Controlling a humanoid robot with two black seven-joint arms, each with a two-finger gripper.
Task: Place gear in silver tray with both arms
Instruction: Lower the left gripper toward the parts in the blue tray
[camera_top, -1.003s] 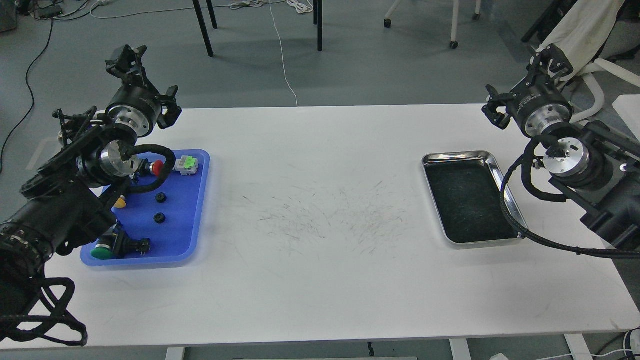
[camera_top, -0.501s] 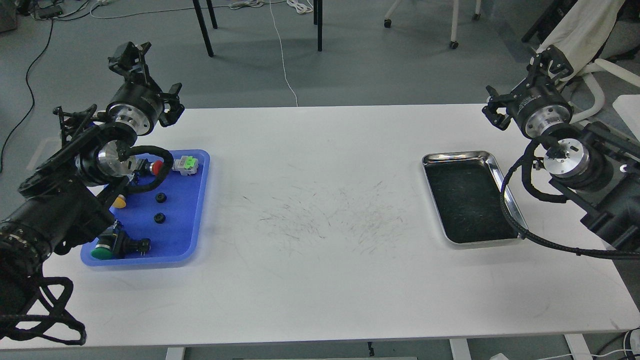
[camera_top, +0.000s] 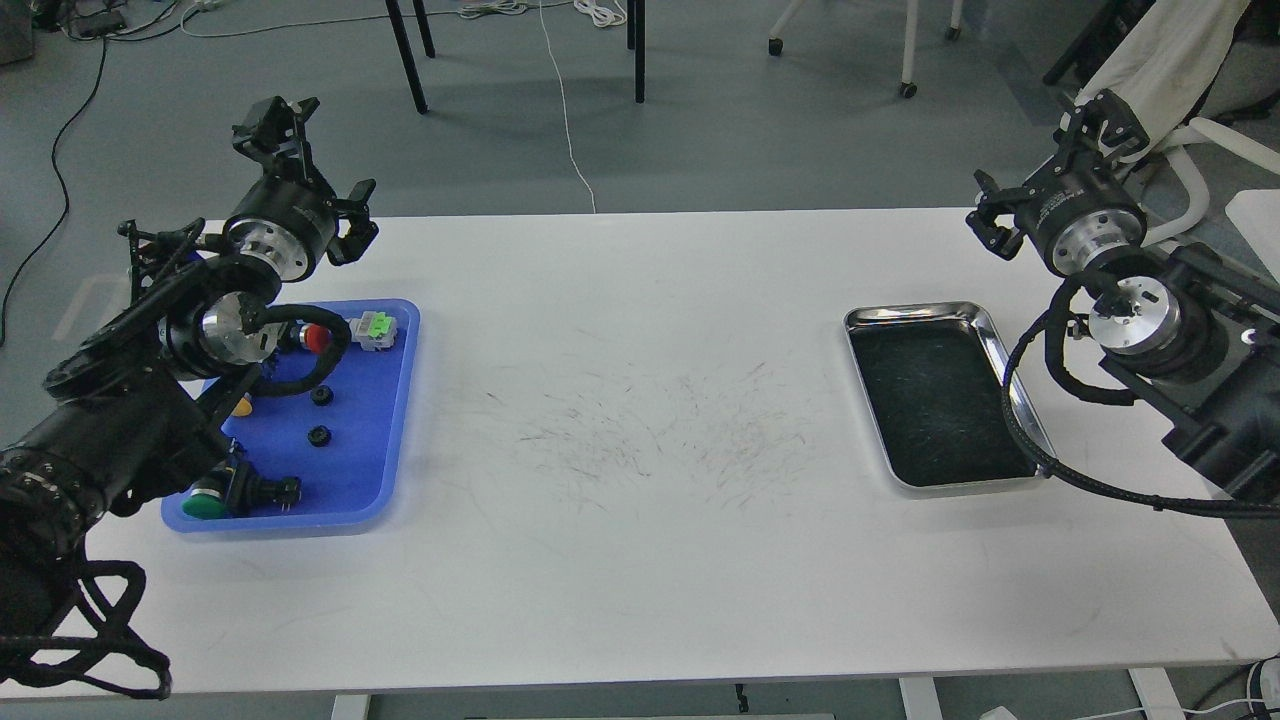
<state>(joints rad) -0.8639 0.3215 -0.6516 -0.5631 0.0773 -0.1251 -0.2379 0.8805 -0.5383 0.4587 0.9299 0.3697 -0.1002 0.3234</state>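
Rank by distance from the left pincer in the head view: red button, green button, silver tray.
From the left pincer:
1. Red button, far end of the blue tray, just below it.
2. Green button, tray's near corner.
3. Silver tray, far right.

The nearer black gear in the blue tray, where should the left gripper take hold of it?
Grip the nearer black gear across its outer rim, coming straight down. It seems to lie flat on the blue tray, apart from the other gear, so its sides look free. The left gripper is raised behind the tray.

The left arm (camera_top: 150, 400) hides part of the blue tray (camera_top: 380, 440) (its left side).
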